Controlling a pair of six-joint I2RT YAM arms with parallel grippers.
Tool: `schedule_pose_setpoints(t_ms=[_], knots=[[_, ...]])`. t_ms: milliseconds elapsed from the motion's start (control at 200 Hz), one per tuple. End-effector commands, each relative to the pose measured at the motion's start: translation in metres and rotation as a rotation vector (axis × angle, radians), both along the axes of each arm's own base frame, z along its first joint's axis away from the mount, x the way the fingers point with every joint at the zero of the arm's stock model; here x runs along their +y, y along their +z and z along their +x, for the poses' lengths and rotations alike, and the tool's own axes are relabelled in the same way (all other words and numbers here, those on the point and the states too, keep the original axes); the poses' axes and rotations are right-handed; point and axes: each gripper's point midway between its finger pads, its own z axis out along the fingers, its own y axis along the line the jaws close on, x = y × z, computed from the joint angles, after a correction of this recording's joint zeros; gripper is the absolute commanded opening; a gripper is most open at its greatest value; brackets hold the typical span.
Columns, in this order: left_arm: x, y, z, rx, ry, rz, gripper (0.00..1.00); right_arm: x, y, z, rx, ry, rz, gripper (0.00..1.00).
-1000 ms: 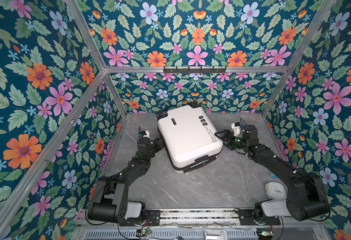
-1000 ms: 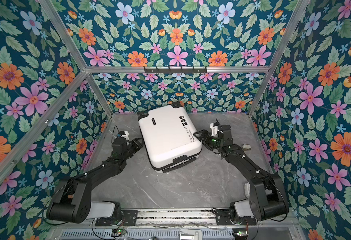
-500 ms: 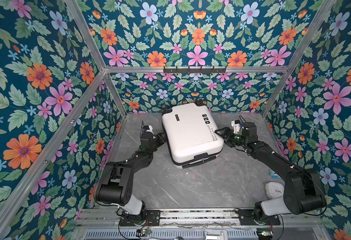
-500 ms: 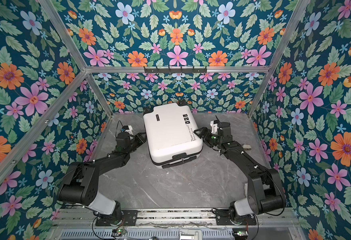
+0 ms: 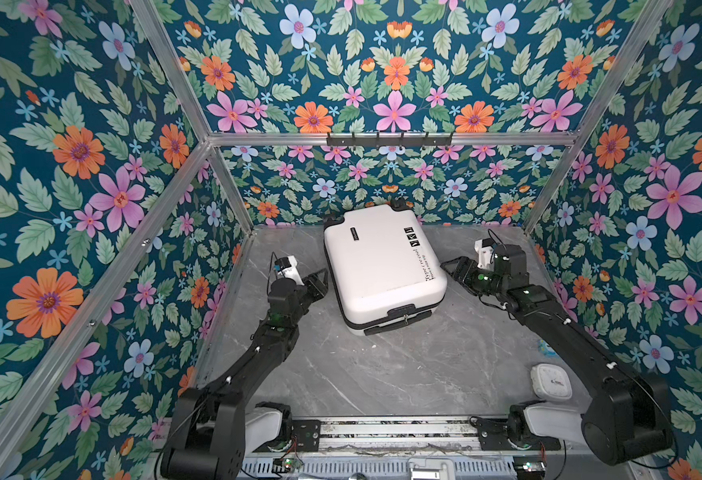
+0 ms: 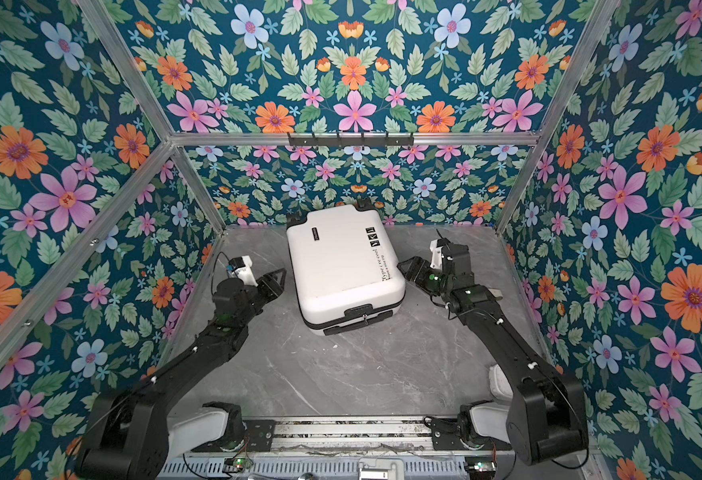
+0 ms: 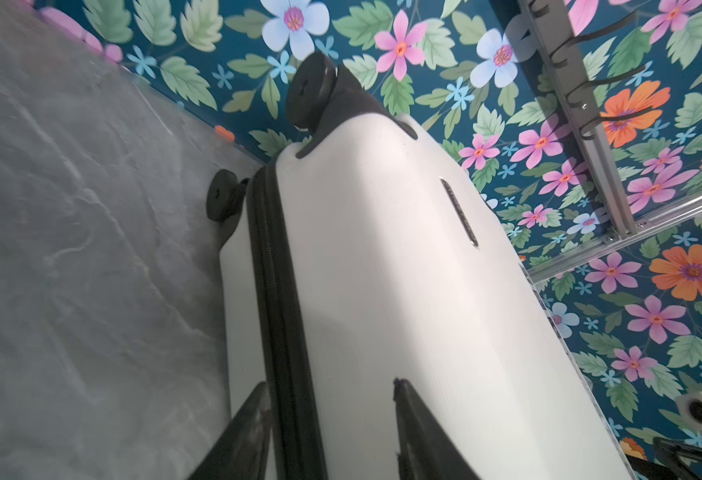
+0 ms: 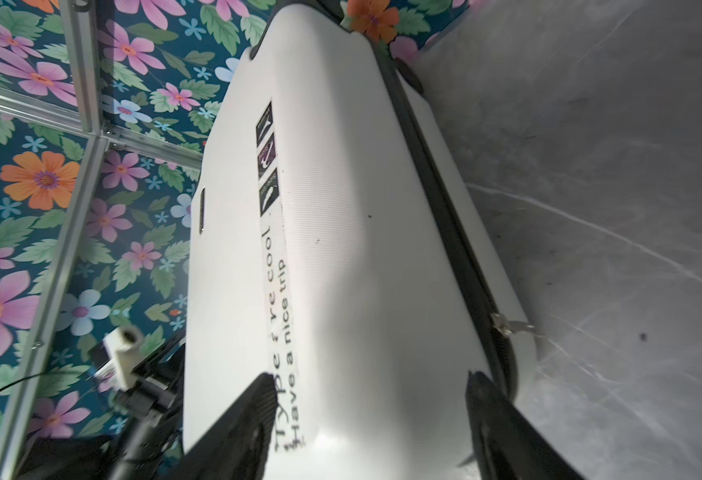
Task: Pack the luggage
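The white luggage (image 8: 362,270) bears black print (image 8: 285,332): "Have a nice trip", beside a larger line where only "Type" and "cool" read clearly. In both top views it runs along the shell's right edge; the icon squares (image 8: 267,158) and nameplate (image 5: 354,234) are illegible.

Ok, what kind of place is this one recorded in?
Likely a purpose-built robot test booth, not a real room: floral-printed panels in an aluminium frame enclose a marble-look tabletop, and the left arm and right arm sit on a mounting rail at its front edge.

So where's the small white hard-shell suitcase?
In both top views the suitcase lies back-centre on the grey marble table, between the left gripper and right gripper.
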Motion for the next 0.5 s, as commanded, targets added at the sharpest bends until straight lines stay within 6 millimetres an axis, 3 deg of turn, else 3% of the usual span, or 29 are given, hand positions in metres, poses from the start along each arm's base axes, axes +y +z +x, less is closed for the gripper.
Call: schedule_pose_setpoints(t_ms=[0, 60, 230, 495], knots=[[0.01, -0.018, -0.03, 0.041, 0.057, 0.017, 0.48, -0.021, -0.01, -0.016, -0.022, -0.063, -0.115, 0.73], [0.007, -0.022, -0.05, 0.032, 0.066, -0.013, 0.47, -0.02, -0.01, -0.027, -0.068, -0.066, -0.145, 0.73], [-0.006, -0.044, -0.095, 0.028, 0.08, -0.136, 0.47, 0.022, -0.012, -0.064, -0.216, 0.024, -0.298, 0.72], [-0.043, -0.068, -0.121, 0.08, -0.011, -0.188, 0.48, 0.058, -0.023, -0.092, -0.32, 0.077, -0.252, 0.68]])
